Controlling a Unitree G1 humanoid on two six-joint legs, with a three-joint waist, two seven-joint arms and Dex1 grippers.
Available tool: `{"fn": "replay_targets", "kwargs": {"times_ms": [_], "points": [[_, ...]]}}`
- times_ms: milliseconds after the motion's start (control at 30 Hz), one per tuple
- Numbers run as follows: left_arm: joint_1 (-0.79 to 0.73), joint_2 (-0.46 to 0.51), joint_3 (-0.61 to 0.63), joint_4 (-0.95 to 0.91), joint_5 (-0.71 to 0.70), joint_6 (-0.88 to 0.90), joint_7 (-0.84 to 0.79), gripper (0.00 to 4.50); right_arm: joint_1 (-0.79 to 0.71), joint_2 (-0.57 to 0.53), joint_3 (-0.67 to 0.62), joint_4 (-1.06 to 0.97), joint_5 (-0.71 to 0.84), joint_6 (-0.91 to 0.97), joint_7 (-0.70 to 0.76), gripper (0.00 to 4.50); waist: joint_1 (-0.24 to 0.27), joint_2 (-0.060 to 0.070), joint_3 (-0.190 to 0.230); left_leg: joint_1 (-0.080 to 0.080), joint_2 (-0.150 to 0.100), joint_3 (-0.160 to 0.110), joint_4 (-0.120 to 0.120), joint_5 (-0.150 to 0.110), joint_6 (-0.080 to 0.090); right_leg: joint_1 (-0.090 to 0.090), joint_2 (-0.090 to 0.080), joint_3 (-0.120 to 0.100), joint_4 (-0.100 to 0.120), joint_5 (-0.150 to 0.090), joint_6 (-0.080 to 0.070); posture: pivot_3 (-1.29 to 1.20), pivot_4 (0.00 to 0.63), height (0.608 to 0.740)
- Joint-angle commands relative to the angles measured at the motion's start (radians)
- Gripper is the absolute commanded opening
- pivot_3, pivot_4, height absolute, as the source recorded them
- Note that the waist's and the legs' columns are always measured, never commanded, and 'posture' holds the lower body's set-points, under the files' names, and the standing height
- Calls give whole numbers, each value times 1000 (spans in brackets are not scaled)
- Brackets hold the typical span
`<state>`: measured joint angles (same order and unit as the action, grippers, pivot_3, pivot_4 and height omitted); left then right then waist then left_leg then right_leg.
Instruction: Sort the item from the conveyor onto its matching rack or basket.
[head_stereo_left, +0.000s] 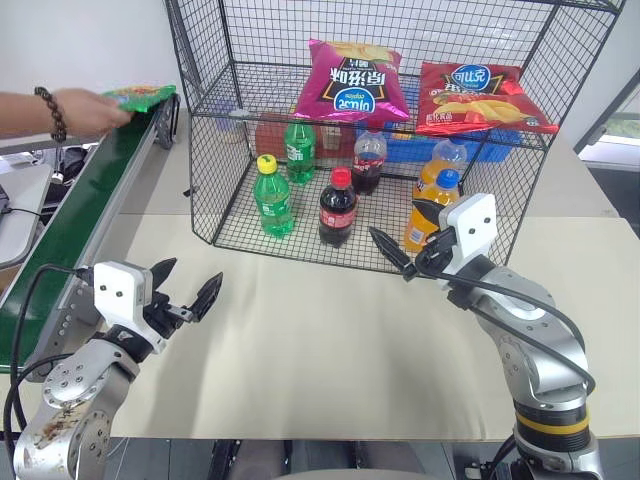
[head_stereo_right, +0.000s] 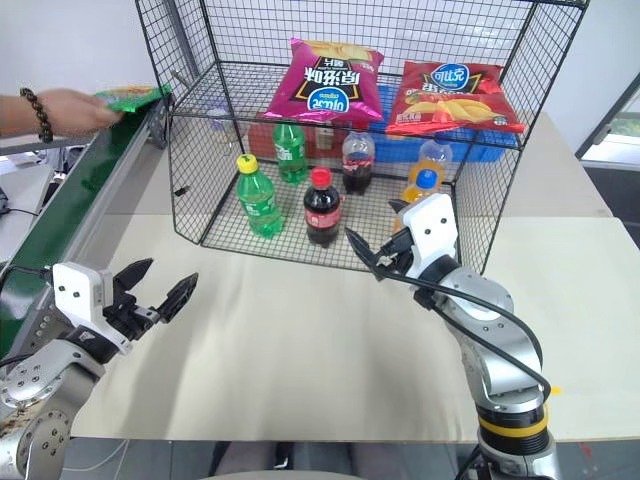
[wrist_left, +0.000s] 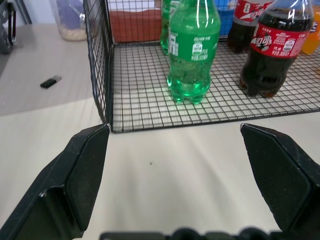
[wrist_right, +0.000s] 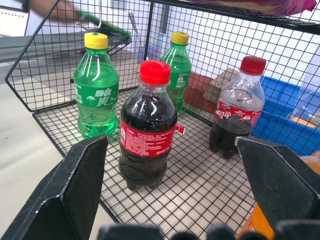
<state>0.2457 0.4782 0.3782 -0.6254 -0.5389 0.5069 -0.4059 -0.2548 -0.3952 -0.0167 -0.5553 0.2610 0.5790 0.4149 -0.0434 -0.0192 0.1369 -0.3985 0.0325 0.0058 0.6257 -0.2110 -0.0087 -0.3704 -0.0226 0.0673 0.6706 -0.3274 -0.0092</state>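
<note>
Green crisp bag (head_stereo_left: 139, 95) sits at far end of conveyor (head_stereo_left: 70, 220), w/ a person's hand (head_stereo_left: 85, 111) resting on it; wrist wears a dark bead bracelet (head_stereo_left: 52, 112).

Left gripper (head_stereo_left: 190, 287) hovers low over the beige table (head_stereo_left: 330, 340) near the belt's edge, pointing fwd and roughly level toward the wire rack (head_stereo_left: 380, 150). Jaws wide apart, nothing between them.

Right gripper (head_stereo_left: 412, 256) is raised at the rack's front edge, angled fwd and to the left, aimed at the cola bottle (head_stereo_left: 337, 208) on the lower floor. Fingers spread, empty.

Rack's upper shelf carries the magenta crisp bag (head_stereo_left: 352, 80) and red crisp bag (head_stereo_left: 475, 98) side by side. Lower floor also holds green bottles (head_stereo_left: 273, 196) and two orange bottles (head_stereo_left: 432, 205).
</note>
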Motion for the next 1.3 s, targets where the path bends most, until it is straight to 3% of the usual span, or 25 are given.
{"fn": "replay_targets", "kwargs": {"times_ms": [33,267,567,867,1300], "points": [[17,-5,19,-48,1,-27,5,4446,-21,-10,-8,-33,19,-3,9,4500,1,0,0,0,0,0,0,0,0,0,0,0,0,0,0,0,150,740],[1,-28,72,-50,-46,2,61,4446,-81,-38,3,-5,50,-6,77,4500,0,0,0,0,0,0,0,0,0,0,0,0,0,0,0,0,150,740],[-90,-51,199,-20,-155,35,180,4446,-292,-72,40,80,157,44,220,4500,-1,0,0,0,1,0,0,0,0,0,1,0,0,0,0,0,150,740],[-205,-68,439,49,-461,101,474,4446,-442,-64,61,143,242,68,314,4500,1,0,0,0,1,-2,0,0,0,0,-1,-1,0,0,0,0,150,740],[-231,45,613,346,-939,188,841,4446,-566,-68,86,211,270,20,467,4500,3,-1,0,1,1,-5,1,0,0,0,-2,-5,2,0,0,0,150,740]]}}
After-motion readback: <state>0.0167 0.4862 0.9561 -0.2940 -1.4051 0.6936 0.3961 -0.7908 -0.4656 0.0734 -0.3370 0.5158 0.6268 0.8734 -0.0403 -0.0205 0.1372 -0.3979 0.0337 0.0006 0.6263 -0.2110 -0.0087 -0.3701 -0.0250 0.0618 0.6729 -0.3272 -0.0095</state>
